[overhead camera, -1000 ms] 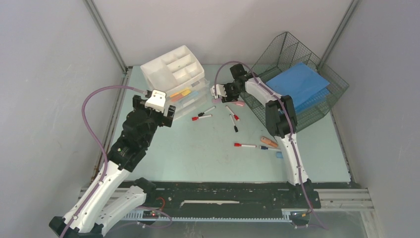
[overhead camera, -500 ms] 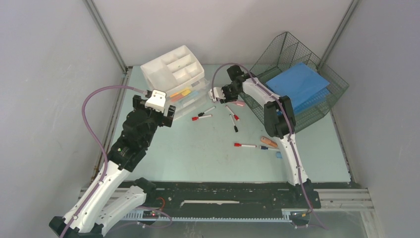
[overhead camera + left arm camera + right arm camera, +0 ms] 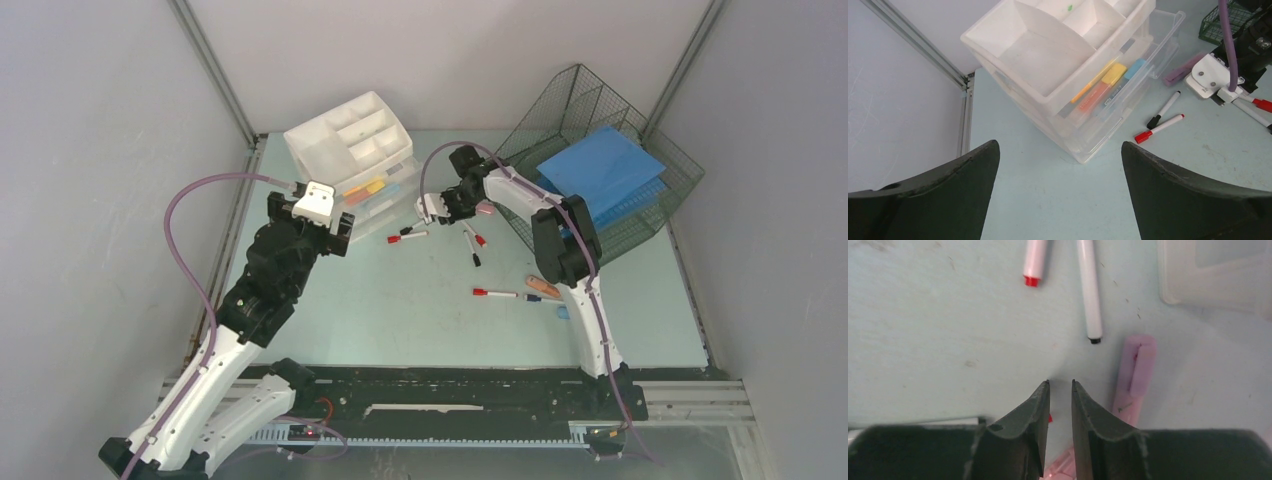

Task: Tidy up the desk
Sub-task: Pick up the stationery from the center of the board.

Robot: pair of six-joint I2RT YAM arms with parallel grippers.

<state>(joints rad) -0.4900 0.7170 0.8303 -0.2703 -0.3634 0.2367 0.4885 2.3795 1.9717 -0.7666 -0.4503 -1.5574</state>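
Note:
The pale green desk [image 3: 400,320] holds several loose markers. A red-capped marker [image 3: 408,237] and a black-capped one [image 3: 1164,109] lie in front of the white drawer unit [image 3: 355,140]. My right gripper [image 3: 437,212] hangs low over the desk just right of them. In the right wrist view its jaws [image 3: 1060,382] are almost together with nothing between them. A purple highlighter [image 3: 1135,372] lies just to their right, and two marker ends [image 3: 1089,290] lie ahead. My left gripper [image 3: 338,232] is wide open and empty in front of the drawer unit [image 3: 1058,50].
A dark wire-mesh tray [image 3: 650,215] holding a blue folder [image 3: 600,175] stands at the back right. More markers [image 3: 495,294], an orange pen [image 3: 543,287] and a small blue piece [image 3: 563,312] lie mid-right. The unit's drawer stands open with coloured highlighters [image 3: 1108,82] inside.
My right gripper has moved nearer, down towards the markers beside the drawer unit. The left arm has not moved.

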